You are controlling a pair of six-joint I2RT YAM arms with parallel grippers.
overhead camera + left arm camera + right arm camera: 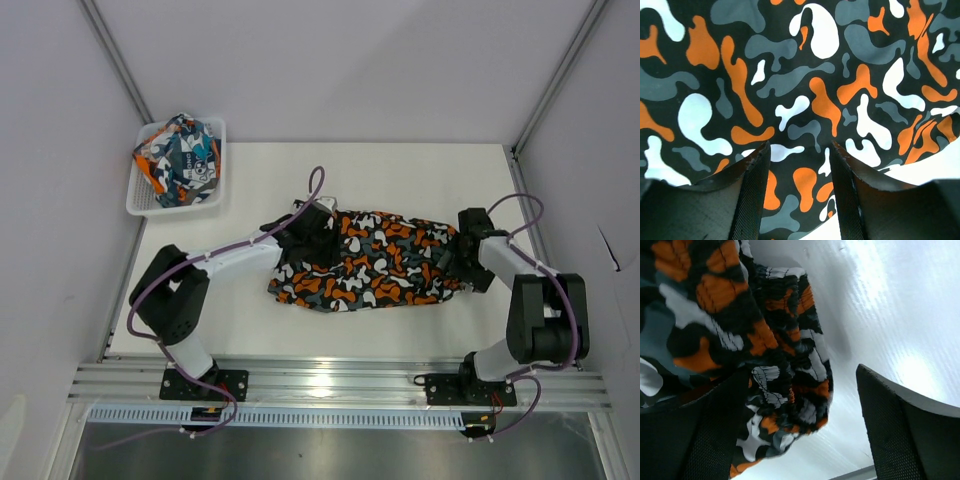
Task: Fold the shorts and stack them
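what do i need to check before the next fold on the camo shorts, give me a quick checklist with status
1. Right pincer not clamped on the orange, black, grey and white camouflage fabric shorts: ok. Its jaws stand wide and the gathered waistband lies loose beside one finger.
2. Left pincer free of the cloth: cannot tell. Its jaws are apart over the print, but contact is unclear.
3. Camouflage shorts lying flat: not ok. The right end is bunched.
4. Teal, orange and white printed shorts out of the way: ok. They sit in the white mesh plastic basket at the far left corner.
5. Pairs stacked: not ok, they lie apart.
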